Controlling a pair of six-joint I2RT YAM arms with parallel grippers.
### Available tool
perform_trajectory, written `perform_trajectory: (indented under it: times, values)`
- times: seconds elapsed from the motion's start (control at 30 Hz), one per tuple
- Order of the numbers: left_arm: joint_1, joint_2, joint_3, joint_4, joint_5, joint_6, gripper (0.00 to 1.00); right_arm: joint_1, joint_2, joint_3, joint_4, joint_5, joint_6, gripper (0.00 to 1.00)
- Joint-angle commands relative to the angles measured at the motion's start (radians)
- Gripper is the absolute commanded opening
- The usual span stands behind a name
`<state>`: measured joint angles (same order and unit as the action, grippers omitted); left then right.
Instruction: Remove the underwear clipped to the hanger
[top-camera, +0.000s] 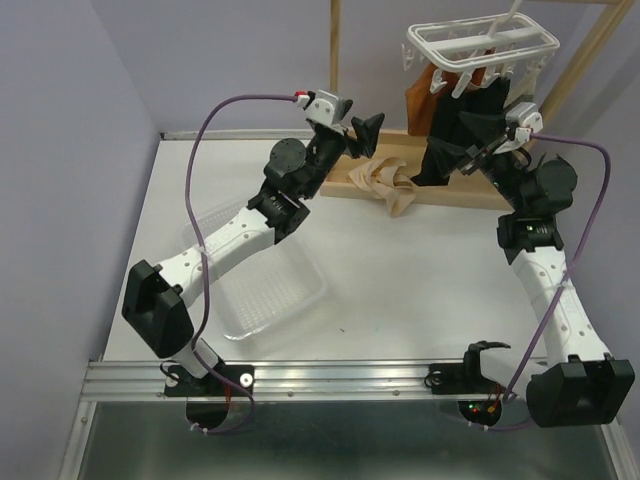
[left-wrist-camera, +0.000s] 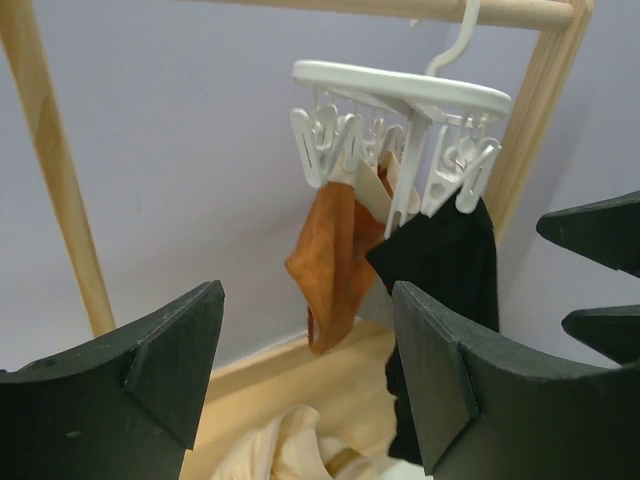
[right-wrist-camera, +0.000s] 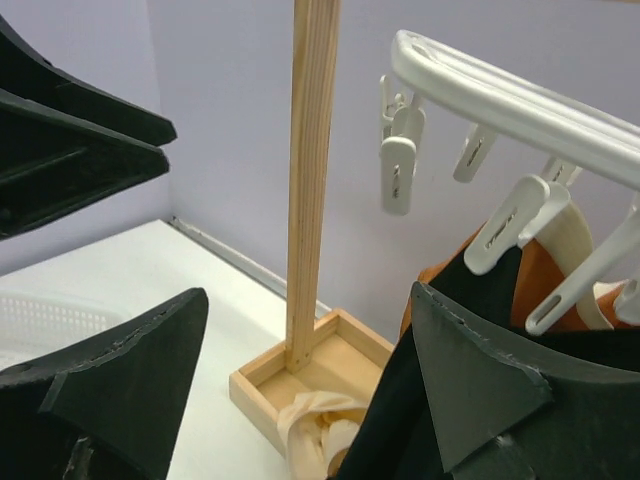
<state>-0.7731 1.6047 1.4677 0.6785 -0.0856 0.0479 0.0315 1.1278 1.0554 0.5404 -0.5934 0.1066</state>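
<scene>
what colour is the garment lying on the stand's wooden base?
Cream-beige; the garment shows best in the top external view.

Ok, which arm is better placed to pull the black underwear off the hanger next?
Right: the right gripper, open, is beside the black underwear on the hanger, while the left gripper, also open, is farther left by the cream underwear.

The top external camera looks down from above and behind the arm bases over the whole table (top-camera: 400, 270), with the hanger (top-camera: 480, 42) far off at 1 o'clock. The left wrist camera, low and near, tilts up at it at 1 o'clock; the right wrist camera, nearer still, has it at 2 o'clock. All three share the hanger and the wooden stand (top-camera: 335, 60).
</scene>
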Motion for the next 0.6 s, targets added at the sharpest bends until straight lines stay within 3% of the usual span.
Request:
perform_trajectory:
  times: [0.0, 0.23, 0.4, 0.57]
  values:
    - [-0.006, -0.071, -0.116, -0.036, 0.018, -0.189, 0.79, -0.016, -0.086, -0.021, -0.161, -0.013, -0.085, 0.88]
    - [-0.006, -0.008, -0.146, -0.094, 0.064, -0.468, 0.79, -0.027, -0.245, -0.103, -0.426, 0.052, -0.162, 0.92]
    - [-0.006, 0.158, -0.024, -0.172, 0.050, -0.568, 0.79, -0.027, -0.356, -0.182, -0.513, 0.130, -0.136, 0.98]
    - [0.024, 0.320, 0.115, -0.292, -0.015, -0.614, 0.71, -0.028, -0.407, -0.241, -0.674, 0.308, -0.073, 1.00]
